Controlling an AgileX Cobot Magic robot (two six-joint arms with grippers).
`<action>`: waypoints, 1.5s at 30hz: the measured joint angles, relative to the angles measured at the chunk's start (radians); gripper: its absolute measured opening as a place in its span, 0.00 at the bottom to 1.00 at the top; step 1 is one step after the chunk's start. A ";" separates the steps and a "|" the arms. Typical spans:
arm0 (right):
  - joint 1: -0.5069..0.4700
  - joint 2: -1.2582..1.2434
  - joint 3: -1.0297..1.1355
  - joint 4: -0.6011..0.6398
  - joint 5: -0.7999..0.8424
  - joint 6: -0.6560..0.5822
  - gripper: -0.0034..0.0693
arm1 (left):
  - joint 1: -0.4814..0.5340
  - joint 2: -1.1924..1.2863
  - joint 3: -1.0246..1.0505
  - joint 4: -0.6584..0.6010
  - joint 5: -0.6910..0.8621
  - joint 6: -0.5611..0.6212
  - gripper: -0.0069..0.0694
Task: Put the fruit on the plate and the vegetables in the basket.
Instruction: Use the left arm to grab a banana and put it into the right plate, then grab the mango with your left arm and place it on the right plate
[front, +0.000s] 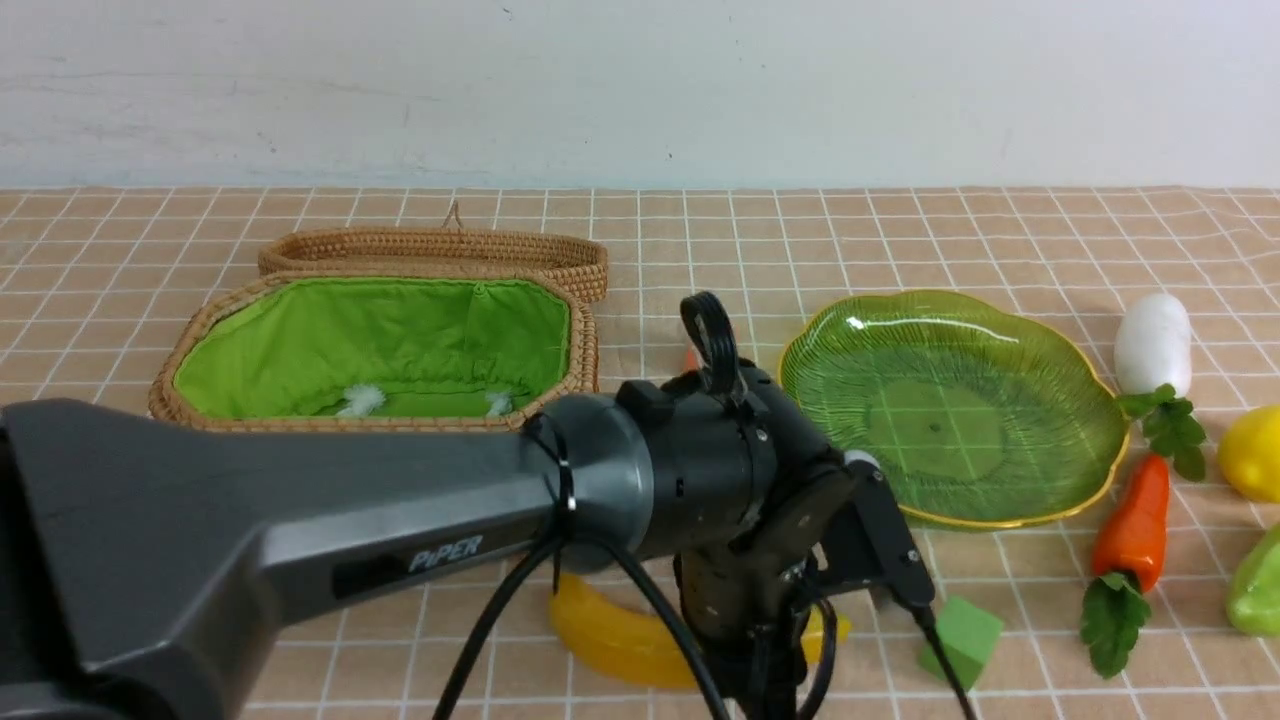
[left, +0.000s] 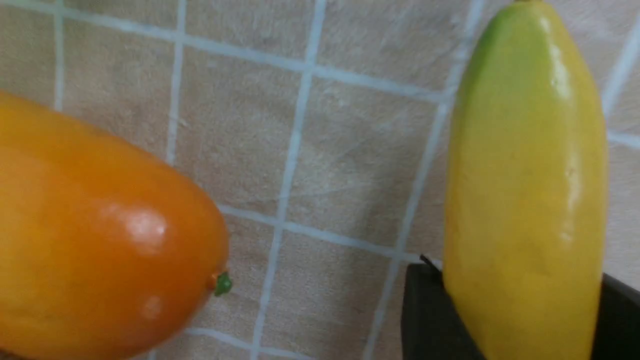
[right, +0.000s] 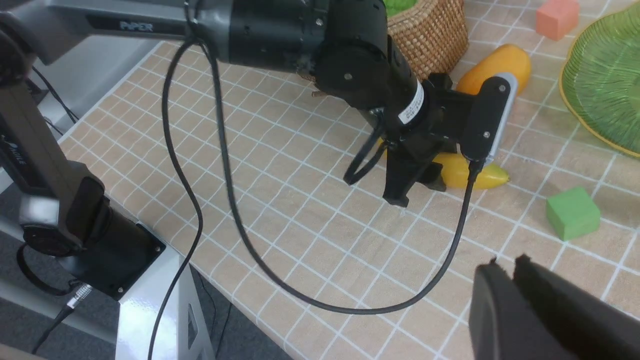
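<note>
My left gripper (left: 520, 282) points down at the cloth, its black fingers (left: 425, 310) pressed against both sides of the yellow banana (left: 522, 175), which lies on the table (right: 470, 172). The orange mango (left: 100, 240) lies beside it, near the basket's corner (right: 495, 62). The green glass plate (front: 1060, 350) holds nothing. The wicker basket (front: 230, 300) stands open with its green lining bare. At the right lie a white radish (front: 1152, 345), a carrot (front: 1135, 520), a lemon (front: 1250, 455) and a green pepper (front: 1260, 585). My right gripper (right: 505, 265) hovers shut and holds nothing.
A green cube (front: 960, 640) sits just right of the left gripper, near the table's front. A pink cube (right: 557, 17) lies between basket and plate. The left arm's cable (right: 210, 165) loops over the front-left cloth. The table edge (right: 165, 235) runs near the arm's base.
</note>
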 joint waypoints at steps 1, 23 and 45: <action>0.000 0.000 0.000 -0.002 0.000 0.000 0.12 | -0.003 -0.004 -0.005 -0.001 0.002 0.000 0.51; 0.000 -0.001 0.000 -0.158 0.000 0.107 0.15 | 0.057 0.366 -0.415 -0.007 -0.646 0.163 0.59; 0.000 -0.001 0.000 -0.147 0.000 0.024 0.16 | 0.039 0.008 -0.434 -0.122 0.206 -0.511 0.56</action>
